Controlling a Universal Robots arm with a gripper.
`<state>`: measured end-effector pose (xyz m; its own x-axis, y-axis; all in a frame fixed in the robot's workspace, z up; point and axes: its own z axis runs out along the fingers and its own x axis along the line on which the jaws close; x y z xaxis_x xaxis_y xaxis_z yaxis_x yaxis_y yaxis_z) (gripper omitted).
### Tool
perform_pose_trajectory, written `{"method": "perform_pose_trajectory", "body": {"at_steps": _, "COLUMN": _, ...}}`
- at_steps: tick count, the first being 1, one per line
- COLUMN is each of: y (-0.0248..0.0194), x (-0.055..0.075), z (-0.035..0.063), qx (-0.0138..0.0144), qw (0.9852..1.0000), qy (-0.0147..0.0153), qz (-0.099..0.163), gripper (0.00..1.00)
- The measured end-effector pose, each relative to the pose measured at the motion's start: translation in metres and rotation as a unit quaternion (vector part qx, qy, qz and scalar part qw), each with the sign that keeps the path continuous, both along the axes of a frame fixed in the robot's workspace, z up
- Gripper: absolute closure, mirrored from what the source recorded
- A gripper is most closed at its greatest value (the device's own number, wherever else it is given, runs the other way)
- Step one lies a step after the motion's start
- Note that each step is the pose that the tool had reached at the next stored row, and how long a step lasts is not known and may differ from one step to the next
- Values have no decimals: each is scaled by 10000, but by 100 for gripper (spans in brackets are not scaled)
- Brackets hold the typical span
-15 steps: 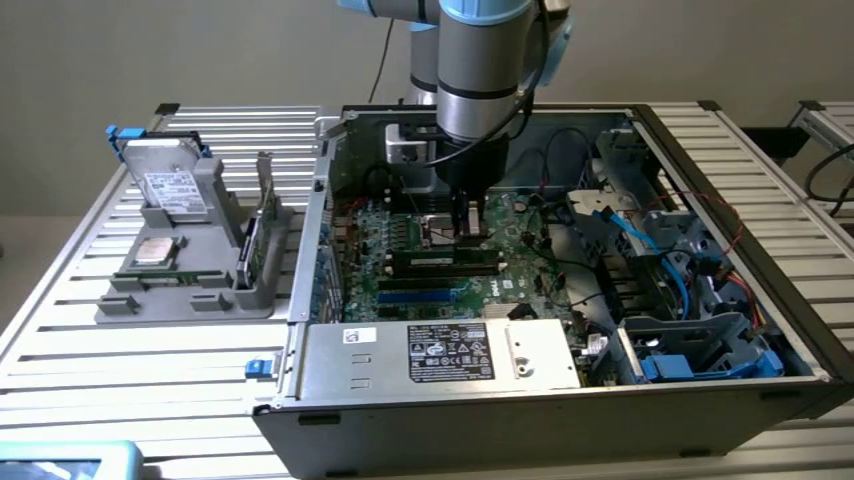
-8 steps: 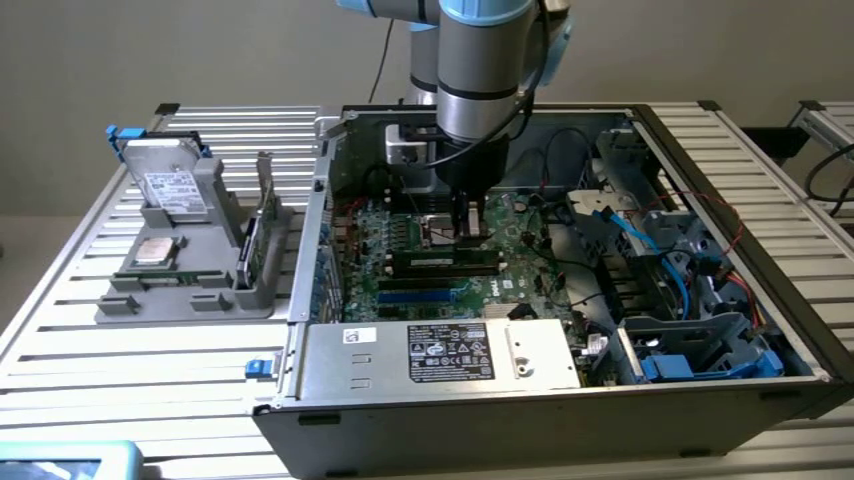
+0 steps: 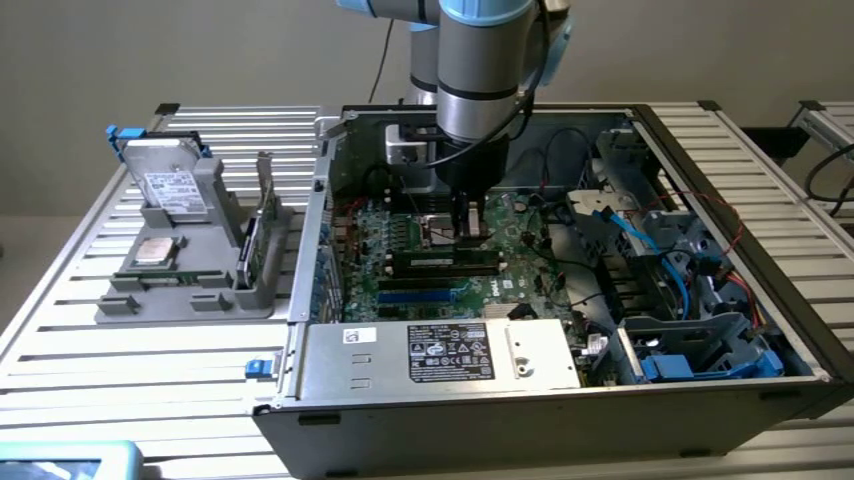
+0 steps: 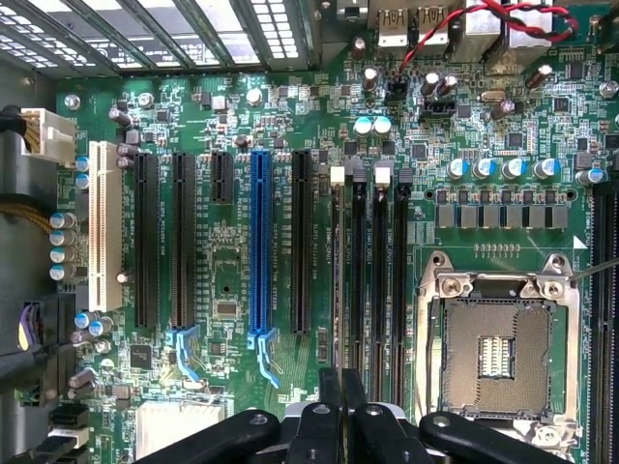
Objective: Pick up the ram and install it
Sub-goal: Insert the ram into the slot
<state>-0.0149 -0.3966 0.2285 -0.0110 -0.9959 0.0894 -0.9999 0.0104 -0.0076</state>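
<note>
Arm [image 3: 487, 60] lowered upright into the open computer case [image 3: 534, 410], claw [image 4: 341, 387] poised over the black memory slots [image 4: 369, 271], fingers pressed together on nothing visible, the ram [image 3: 174, 276] apparently lying in the grey holder [image 3: 200, 290] at the exterior view's left.

Slatted metal table [image 3: 147, 390], silver ribs running across. Open computer case [image 3: 534, 435] sits directly on it toward the exterior view's right and takes up most of the top. Grey plastic rack [image 3: 200, 298] sits on the slats at the exterior view's left, just beside the case; touching or not, can't tell. Small blue clip [image 3: 258, 369] at the case's near corner on the rack side; on the table or fixed to the case, can't tell. Pale blue-green box [image 3: 67, 462] at the near left corner, partly cut off.
</note>
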Motion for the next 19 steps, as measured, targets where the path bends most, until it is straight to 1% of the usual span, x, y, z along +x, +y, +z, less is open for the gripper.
{"method": "perform_pose_trajectory", "body": {"at_steps": 19, "y": -7, "x": 0, "z": -7, "qx": 1, "qw": 10000, "qy": -3, "qz": -1, "gripper": 87}}
